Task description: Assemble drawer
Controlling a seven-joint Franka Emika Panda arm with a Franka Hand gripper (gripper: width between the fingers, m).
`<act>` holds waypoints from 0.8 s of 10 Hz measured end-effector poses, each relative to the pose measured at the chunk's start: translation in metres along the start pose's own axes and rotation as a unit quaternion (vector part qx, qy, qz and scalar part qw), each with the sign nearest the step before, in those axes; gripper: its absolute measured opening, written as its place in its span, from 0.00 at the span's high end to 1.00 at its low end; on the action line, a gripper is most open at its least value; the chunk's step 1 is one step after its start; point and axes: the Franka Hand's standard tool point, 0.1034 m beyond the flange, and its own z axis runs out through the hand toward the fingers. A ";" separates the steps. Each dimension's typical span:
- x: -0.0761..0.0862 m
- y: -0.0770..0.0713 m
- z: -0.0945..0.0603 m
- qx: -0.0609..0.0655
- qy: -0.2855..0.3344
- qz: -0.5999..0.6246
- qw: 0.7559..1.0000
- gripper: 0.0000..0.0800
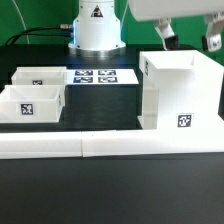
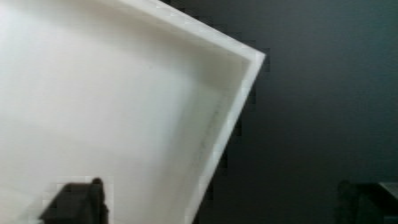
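Note:
The drawer's large white hollow case stands upright at the exterior view's right, with a square tag low on its front. Two small white trays, one behind and one in front, sit at the left, each with a tag. My gripper hovers just above the case's top, open and empty. In the wrist view the gripper straddles the case's wall edge. One fingertip is over the white case and the other is over the dark table.
The marker board lies flat between the trays and the case. Long low white border bars run along the front. The robot's base stands at the back centre.

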 end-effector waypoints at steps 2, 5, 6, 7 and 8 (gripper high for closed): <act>0.000 0.004 0.004 -0.010 -0.001 -0.035 0.999 0.19; 0.003 0.031 0.004 -0.082 -0.031 -0.307 0.948 0.19; 0.007 0.037 0.001 -0.087 -0.043 -0.372 0.923 0.19; 0.010 0.036 -0.001 -0.081 -0.040 -0.396 0.914 0.19; 0.010 0.037 0.000 -0.080 -0.043 -0.429 0.899 0.19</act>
